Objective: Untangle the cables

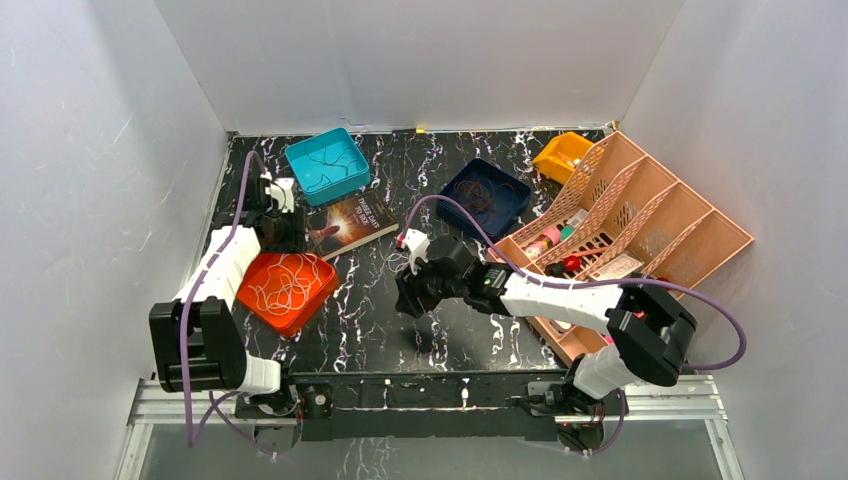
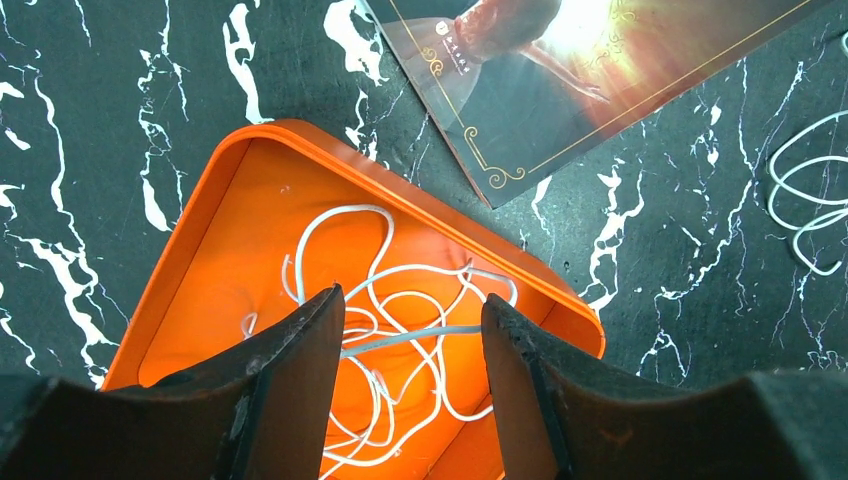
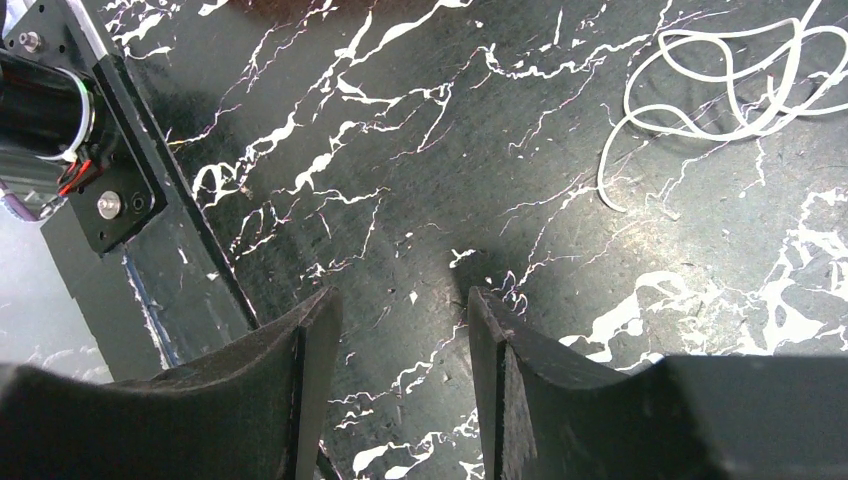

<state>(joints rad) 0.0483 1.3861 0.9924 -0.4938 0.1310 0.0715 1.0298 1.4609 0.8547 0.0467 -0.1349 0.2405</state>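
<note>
From above, my left jaws hang over the far end of the orange tray (image 1: 260,305), which sits by the left edge of the tabletop (image 1: 370,335); their gap is hidden from here. White cables (image 1: 286,284) lie looped inside that tray. A book (image 1: 352,222) lies just beyond it. The teal tray (image 1: 296,160) near the far-left corner holds dark cables (image 1: 330,166). The blue tray (image 1: 462,178) toward the far edge holds brown cables (image 1: 483,196). A yellow bin (image 1: 560,155) sits near the far-right corner, and a pink rack (image 1: 700,235) runs along the right edge. My right jaws point down over the middle of the tabletop, nearer the near edge

In my left wrist view, my left jaws stand wide apart with nothing gripped, above the orange tray (image 2: 200,230). The white cables (image 2: 400,300) show through the gap below. The book (image 2: 560,90) lies just past the tray, and a loose cable (image 2: 805,200) lies on the tabletop, apart from the tray

In my right wrist view, my right jaws are wide and empty over bare tabletop (image 3: 400,180). The loose cable (image 3: 720,70) lies well apart from their tips. A black plate (image 3: 110,190) marks the near edge
</note>
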